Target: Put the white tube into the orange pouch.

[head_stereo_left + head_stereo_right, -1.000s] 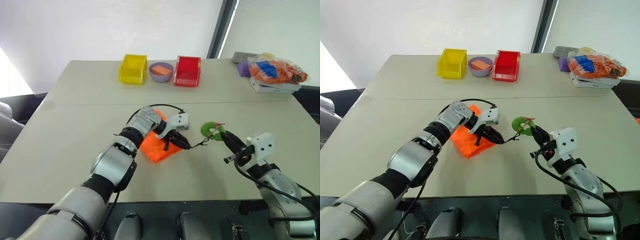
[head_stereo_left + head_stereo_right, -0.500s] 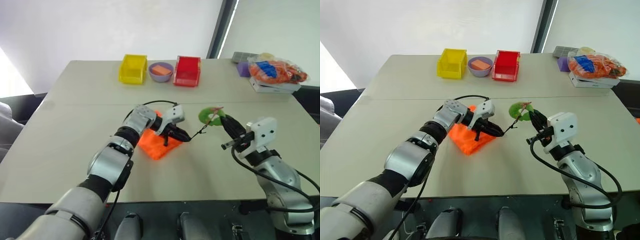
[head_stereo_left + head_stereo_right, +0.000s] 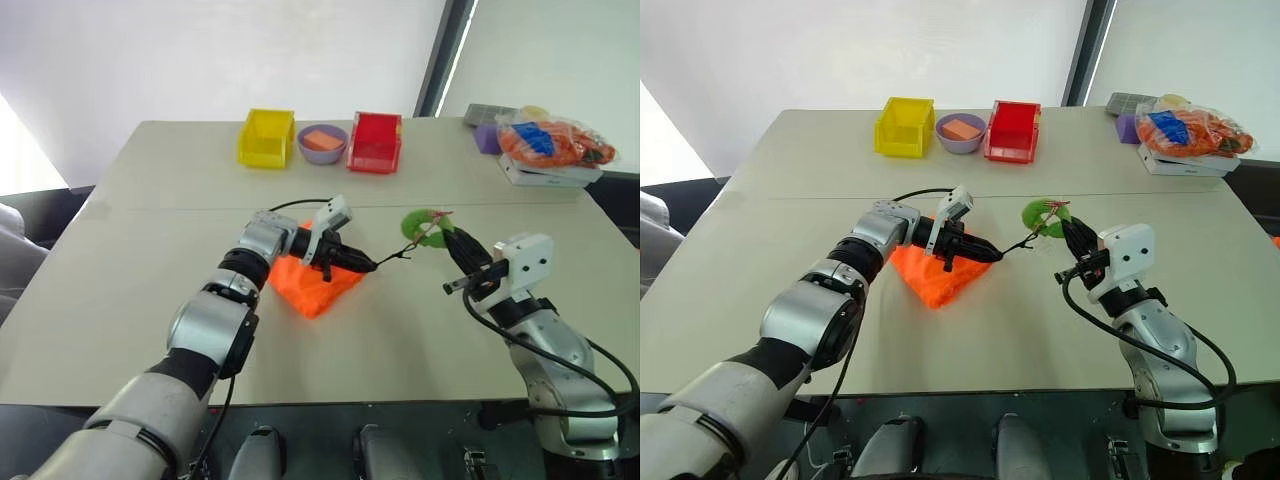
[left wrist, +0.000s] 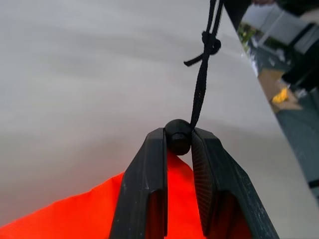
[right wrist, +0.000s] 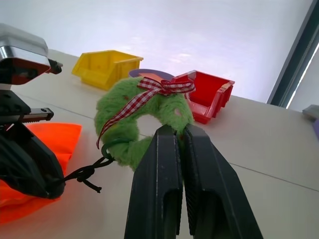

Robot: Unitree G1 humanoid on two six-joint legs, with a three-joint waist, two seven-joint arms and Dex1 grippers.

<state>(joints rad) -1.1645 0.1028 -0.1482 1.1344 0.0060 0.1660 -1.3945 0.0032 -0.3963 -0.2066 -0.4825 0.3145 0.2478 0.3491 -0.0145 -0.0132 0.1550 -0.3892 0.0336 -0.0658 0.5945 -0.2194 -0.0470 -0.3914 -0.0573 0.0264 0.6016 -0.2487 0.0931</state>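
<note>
Item, frame centre: orange pouch (image 3: 318, 285) (limp, light), which I hold with left gripper (image 4: 178, 141) clamping its cord stopper (image 4: 177, 137), right gripper (image 5: 180, 130) pinching green wreath (image 5: 144, 119).

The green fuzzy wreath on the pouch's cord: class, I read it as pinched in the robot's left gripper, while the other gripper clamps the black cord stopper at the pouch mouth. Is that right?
Not quite: the green fuzzy wreath is pinched in the right gripper, as the right wrist view shows. The left gripper clamps the black cord stopper at the mouth of the orange pouch.
</note>
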